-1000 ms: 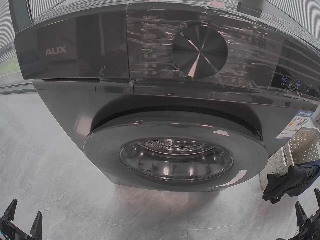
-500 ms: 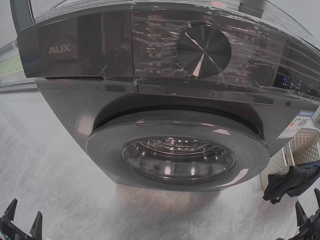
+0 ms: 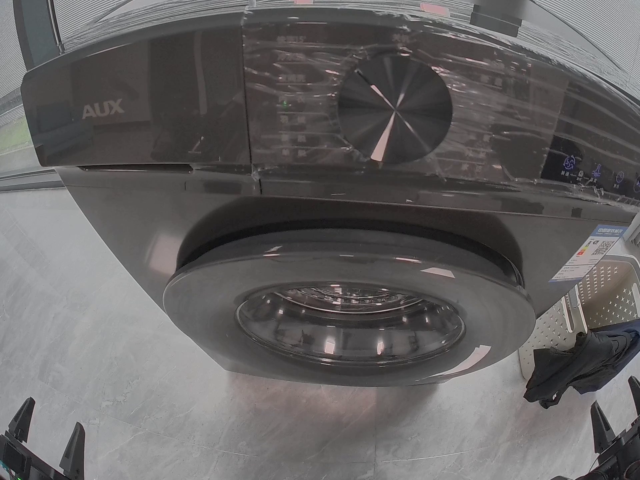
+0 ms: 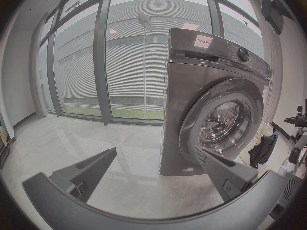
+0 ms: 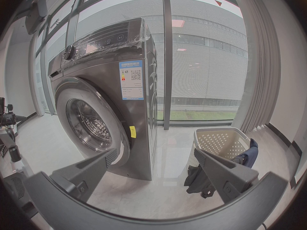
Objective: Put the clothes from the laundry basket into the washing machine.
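Here the washing machine point(image 3: 347, 195) stands on the floor point(image 3: 100, 341) with its round door point(image 3: 350, 321) shut. Just beside it on the right, the white laundry basket point(image 3: 603, 291) has dark clothes point(image 3: 573, 368) draped over its rim. The left hand point(image 3: 52, 418) and right hand point(image 3: 613, 395) are held up in front of the washing machine, fingers apart, holding nothing.

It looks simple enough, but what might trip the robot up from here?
1. The washing machine's door is shut; nothing goes in until it is opened, and its smooth round front may be hard to grip.
2. The dark clothes hang over the rim of the laundry basket; a pull might tip the basket or drop them on the floor.
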